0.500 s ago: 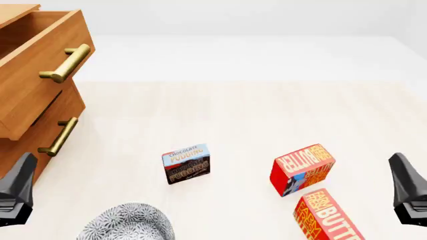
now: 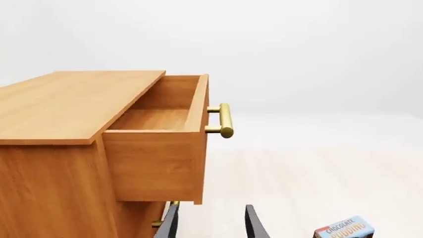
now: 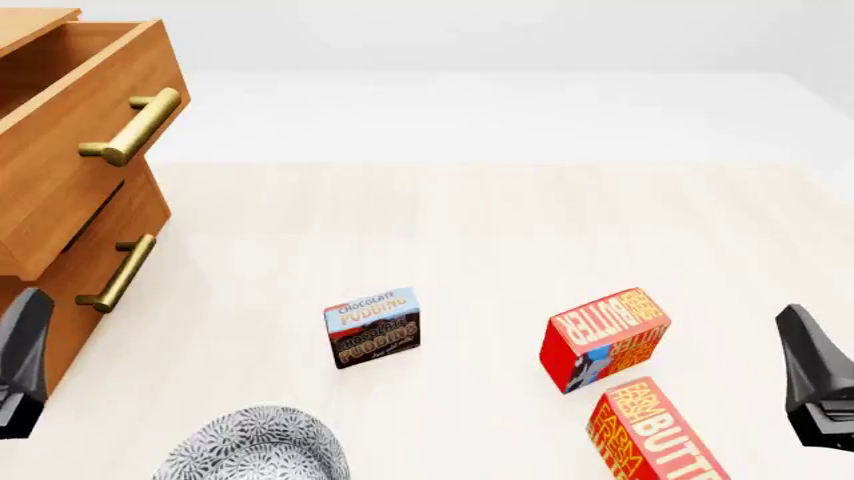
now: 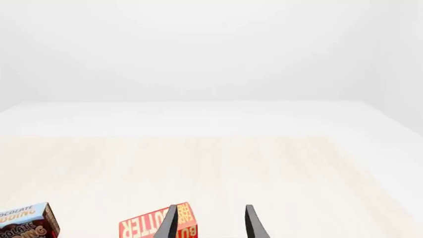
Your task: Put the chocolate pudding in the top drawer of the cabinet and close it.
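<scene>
Since the pudding box (image 3: 372,328) looks light, stiff and thin, I'd pinch its 2 broad faces; both the left gripper (image 2: 210,223) and the right gripper (image 4: 210,223) are parted and empty.

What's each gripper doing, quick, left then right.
Left gripper: open, holding nothing.
Right gripper: open, holding nothing.

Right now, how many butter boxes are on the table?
2. One butter box lies right of the chocolate pudding; the second butter box lies just nearer the camera, cut off by the picture's bottom edge. More could lie outside the view.
</scene>
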Controlling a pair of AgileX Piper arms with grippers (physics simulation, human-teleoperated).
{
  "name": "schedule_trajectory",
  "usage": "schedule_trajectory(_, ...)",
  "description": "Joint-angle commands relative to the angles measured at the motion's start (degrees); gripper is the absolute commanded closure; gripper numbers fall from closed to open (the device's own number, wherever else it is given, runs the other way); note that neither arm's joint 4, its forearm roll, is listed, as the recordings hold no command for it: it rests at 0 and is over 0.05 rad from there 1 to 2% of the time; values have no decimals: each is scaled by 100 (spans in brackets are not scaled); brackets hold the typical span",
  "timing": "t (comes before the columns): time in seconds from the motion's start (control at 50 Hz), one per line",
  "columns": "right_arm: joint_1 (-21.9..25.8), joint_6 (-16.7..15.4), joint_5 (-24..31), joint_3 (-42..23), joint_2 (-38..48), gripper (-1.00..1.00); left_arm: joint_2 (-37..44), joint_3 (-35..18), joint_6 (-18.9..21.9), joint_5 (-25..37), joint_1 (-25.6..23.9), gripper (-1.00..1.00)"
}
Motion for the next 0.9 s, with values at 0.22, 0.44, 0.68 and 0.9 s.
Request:
schedule_trajectory(0.22,1,2,-13,-2,18,-100,-3,-680,393,115,200,-100)
schedule_trajectory(0.44,2,1,-10,0,13,-100,-3,-1264,224,540,207,-100)
schedule_trajectory(0.68,3,0,-19,0,22,-100,-3,-2270,752,1028,0,-100)
schedule_trajectory(0.9,3,1,-32,-1,37,-100,63,-2908,642,1532,213,-100)
